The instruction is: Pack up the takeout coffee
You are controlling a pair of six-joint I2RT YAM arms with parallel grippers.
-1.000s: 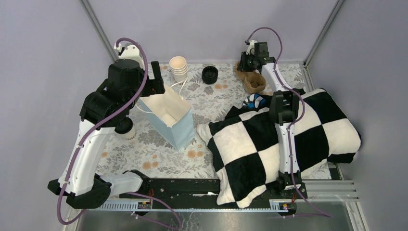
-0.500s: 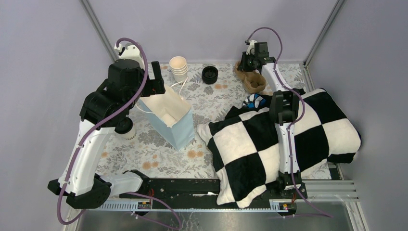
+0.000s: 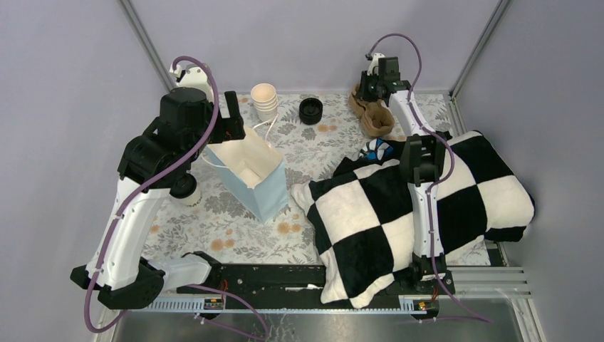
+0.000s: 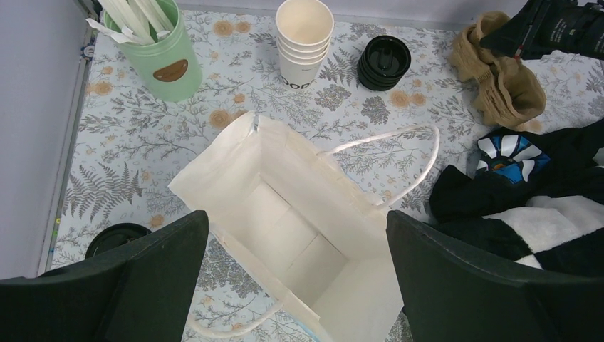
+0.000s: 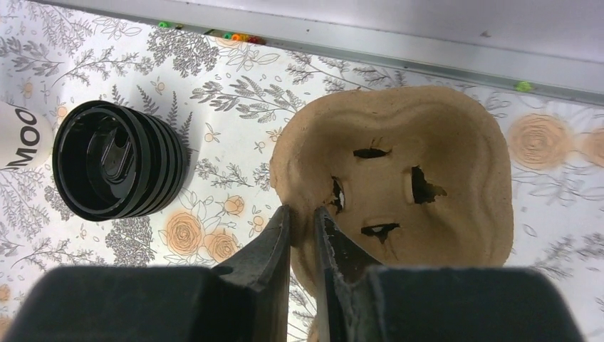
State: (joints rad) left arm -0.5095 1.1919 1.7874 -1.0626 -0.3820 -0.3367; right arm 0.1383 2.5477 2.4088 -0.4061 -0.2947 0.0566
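Observation:
The takeout coffee, a cream cup under a black lid, stands on the floral cloth left of the open paper bag, partly hidden by my left arm. My left gripper hangs open above the bag's mouth with nothing between its fingers. The bag's visible inside holds nothing. At the far right my right gripper is shut on the rim of a brown pulp cup carrier. From above, that carrier lies just under the right gripper.
Nested cream cups and a stack of black lids stand at the back. A mint-green cup of white sticks is at the back left. A black-and-white checked cushion fills the right side, with a blue-and-white object at its far edge.
My right jaws have narrowed onto the carrier's rim, and the right wrist has edged toward the back, shifting the carrier a little. The left arm has stayed still.

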